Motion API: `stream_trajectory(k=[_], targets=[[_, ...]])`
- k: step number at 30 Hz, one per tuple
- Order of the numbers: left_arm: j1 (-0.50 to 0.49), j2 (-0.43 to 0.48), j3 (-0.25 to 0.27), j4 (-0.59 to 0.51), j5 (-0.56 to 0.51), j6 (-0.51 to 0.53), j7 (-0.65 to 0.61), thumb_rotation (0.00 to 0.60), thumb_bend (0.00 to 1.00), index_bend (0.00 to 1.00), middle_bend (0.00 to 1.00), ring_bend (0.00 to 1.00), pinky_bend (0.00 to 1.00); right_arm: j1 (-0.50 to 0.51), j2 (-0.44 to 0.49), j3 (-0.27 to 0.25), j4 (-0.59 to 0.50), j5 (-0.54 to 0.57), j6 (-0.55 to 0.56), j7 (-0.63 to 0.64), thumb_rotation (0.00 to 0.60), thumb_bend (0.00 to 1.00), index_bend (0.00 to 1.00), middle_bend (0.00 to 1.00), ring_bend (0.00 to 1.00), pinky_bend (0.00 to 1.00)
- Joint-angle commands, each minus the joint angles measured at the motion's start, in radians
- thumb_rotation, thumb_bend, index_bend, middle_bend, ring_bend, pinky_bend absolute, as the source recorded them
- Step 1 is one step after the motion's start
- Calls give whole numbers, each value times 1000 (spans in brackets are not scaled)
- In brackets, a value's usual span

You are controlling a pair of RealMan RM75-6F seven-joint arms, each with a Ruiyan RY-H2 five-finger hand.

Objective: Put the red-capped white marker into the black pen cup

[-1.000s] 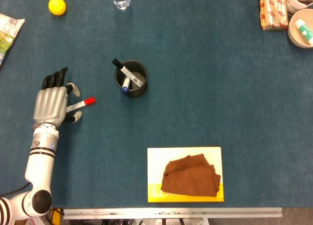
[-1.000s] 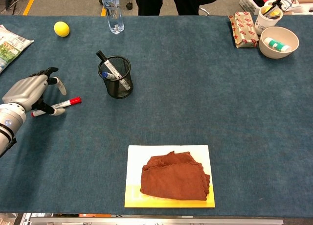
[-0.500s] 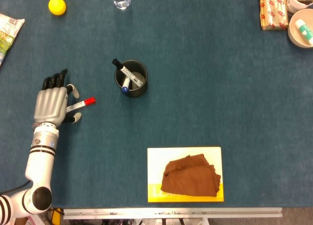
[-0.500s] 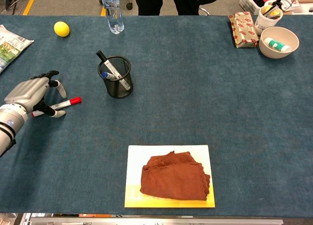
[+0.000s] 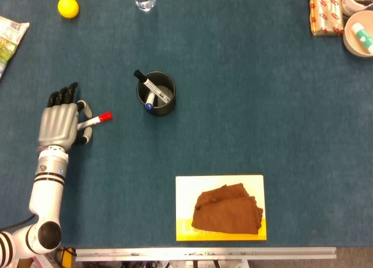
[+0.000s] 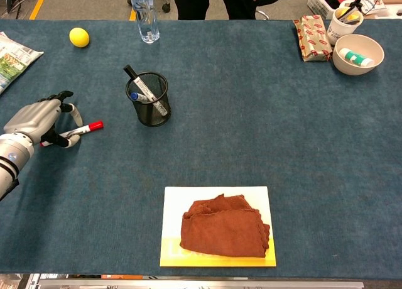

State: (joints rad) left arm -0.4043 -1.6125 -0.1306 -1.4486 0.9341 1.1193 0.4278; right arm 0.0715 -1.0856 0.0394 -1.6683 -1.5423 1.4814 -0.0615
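The red-capped white marker lies at the table's left side, its red cap pointing right. My left hand covers its white end, with thumb and a finger closed against the barrel. The black mesh pen cup stands upright to the right of the hand, with a black-capped marker and a blue-tipped pen inside it. My right hand is in neither view.
A yellow ball and a clear water bottle sit at the back left. A brown cloth on a yellow-white board lies near the front edge. A snack pack and a bowl stand at the back right.
My left hand's thumb and finger have closed in on the marker. The marker's red cap has shifted slightly left and up toward the hand.
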Motion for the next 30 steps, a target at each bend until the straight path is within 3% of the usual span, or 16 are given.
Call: stream_trajectory(k=[1,30], targets=[[-1,-1,2,1,-3,-1,4,584,347,452,1,0,66,0,0,0,0,0,1,0,600,0,292,232,92,197],[2,-5,10,5,-3,18,12,571,347,492,24,0,66,0,2,2,-1,0,2,3,600,0,292,232,92,197]])
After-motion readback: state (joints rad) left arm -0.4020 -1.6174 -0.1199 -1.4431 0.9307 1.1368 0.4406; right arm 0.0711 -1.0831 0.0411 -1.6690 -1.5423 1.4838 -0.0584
